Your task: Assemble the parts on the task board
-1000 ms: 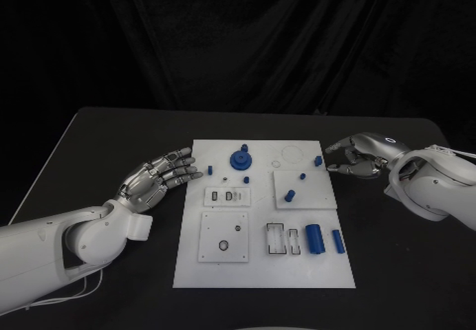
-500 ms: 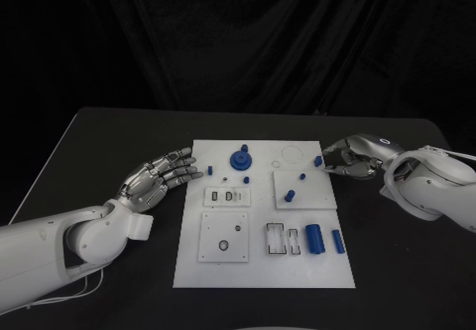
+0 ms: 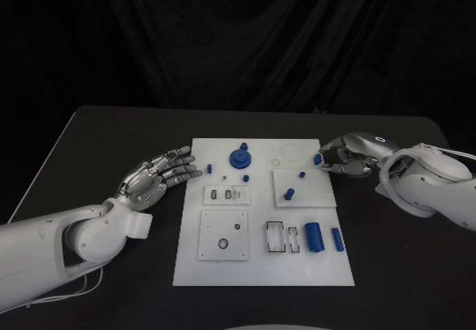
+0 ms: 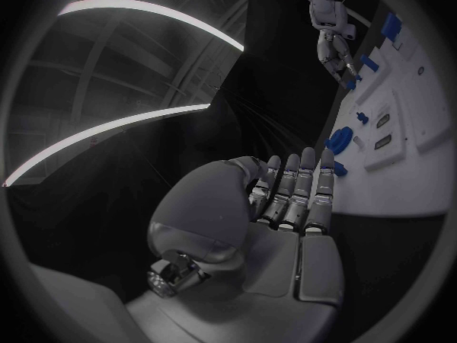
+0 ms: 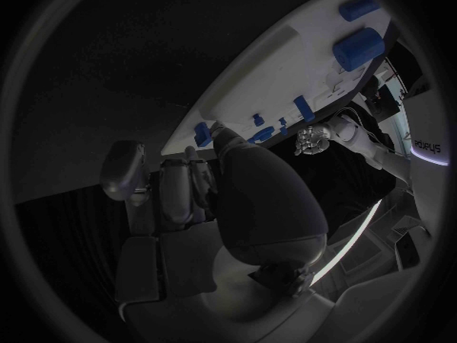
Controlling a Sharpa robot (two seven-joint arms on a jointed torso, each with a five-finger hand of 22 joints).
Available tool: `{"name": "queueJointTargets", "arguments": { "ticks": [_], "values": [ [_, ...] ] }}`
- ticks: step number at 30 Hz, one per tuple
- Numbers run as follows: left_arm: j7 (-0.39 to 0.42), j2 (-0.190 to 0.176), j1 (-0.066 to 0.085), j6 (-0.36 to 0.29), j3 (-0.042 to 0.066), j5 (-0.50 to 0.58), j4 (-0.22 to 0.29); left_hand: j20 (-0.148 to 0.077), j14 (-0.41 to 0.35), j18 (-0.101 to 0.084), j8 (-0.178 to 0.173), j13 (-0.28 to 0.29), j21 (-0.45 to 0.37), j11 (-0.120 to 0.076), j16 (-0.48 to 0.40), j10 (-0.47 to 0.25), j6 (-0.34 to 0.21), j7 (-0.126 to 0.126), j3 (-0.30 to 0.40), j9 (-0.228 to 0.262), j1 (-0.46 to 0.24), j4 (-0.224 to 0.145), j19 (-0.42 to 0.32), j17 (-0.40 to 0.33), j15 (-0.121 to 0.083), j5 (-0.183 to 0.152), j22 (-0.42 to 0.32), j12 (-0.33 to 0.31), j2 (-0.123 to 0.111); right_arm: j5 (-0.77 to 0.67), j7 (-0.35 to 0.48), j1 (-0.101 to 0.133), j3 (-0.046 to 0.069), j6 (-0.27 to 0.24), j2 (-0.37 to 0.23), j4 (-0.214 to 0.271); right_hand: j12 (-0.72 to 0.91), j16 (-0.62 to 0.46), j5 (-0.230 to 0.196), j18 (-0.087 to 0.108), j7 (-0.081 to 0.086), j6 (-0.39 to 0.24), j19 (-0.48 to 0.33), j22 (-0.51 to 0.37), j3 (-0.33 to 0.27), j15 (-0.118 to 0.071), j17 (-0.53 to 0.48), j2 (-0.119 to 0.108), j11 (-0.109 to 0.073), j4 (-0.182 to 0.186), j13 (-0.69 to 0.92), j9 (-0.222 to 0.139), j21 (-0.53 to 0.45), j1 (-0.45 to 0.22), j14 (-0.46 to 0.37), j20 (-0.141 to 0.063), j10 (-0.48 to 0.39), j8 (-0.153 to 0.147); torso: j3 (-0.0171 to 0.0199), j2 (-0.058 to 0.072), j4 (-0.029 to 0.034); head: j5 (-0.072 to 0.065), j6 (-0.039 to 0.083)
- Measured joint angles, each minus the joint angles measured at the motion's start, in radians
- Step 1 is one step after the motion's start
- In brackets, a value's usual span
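Tabletop [image 3: 109, 144], black, carries the white task board [image 3: 263, 271] at its middle. We see the left robot hand [image 3: 159, 177] just off the board's left edge, palm up, its fingers [image 3: 184, 163] straight and spread, holding nothing; the left wrist view shows the same flat, empty left robot hand [image 4: 286, 206] beside the board. We see the right robot hand [image 3: 347, 157] at the board's upper right edge, its fingers curled inward next to a small blue peg [image 3: 318, 159] that stands near that edge. Whether the fingers touch or grip this peg we cannot tell; the right wrist view shows the hand's own fingers [image 5: 224, 141] reaching the board's edge close to a blue piece, but the contact is hidden.

On the board we note a blue gear-like part [image 3: 240, 159] near the top centre, with a small blue piece [image 3: 211, 169] to its left. A raised white square plate [image 3: 312, 196] on the right carries a blue peg [image 3: 289, 194]. Toward the lower right lie a thick blue cylinder [image 3: 314, 238] and a thinner blue rod [image 3: 337, 240], side by side and apart, beside two rectangular slots [image 3: 282, 239].
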Motion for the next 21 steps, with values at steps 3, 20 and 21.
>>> {"name": "queueJointTargets", "arguments": {
  "ticks": [3,20,21],
  "values": [
    [0.000,0.000,0.000,0.001,0.000,0.000,-0.001,-0.002,0.000,0.000,0.000,0.000,0.000,0.001,0.000,0.001,0.000,0.000,0.001,0.000,0.000,0.001,-0.002,0.000,0.000,0.000,0.001,0.000,0.000,0.000,0.000,0.000,0.000,0.000,0.005,-0.006,0.000,-0.004,0.000,0.000,0.000,0.000,-0.007,0.000,0.000,0.004,0.000,-0.005,0.004,0.000,-0.004,0.000,-0.004,0.005,-0.004,0.000,-0.004,0.000,0.0000,0.000,0.0000,0.000,-0.001],
    [-0.005,0.001,0.000,0.004,0.000,0.000,-0.004,-0.002,0.000,0.000,0.000,0.000,0.000,0.001,0.000,0.001,0.000,0.000,0.001,0.000,0.000,0.001,-0.002,0.000,0.000,0.000,0.001,0.000,0.000,0.000,0.000,-0.003,0.000,0.000,0.034,-0.036,-0.006,-0.008,0.017,0.000,0.007,0.027,-0.007,0.000,0.000,0.004,0.000,0.000,0.002,0.000,-0.013,0.002,-0.012,0.019,-0.004,0.000,-0.012,0.007,0.0005,0.000,-0.0007,0.000,-0.005],
    [-0.005,0.001,0.000,0.004,0.000,0.000,-0.004,-0.002,0.000,0.000,0.000,0.000,0.000,0.001,0.000,0.001,0.000,0.000,0.001,0.000,0.000,0.001,-0.002,0.000,0.000,0.000,0.001,0.000,0.000,0.000,0.000,-0.003,0.000,0.000,0.036,-0.038,-0.006,-0.008,0.020,0.000,0.008,0.035,-0.007,0.000,0.000,0.004,0.000,0.000,0.002,0.000,-0.013,0.004,-0.012,0.018,-0.004,0.000,-0.012,0.011,0.0005,0.000,-0.0007,0.000,-0.005]
  ]
}}
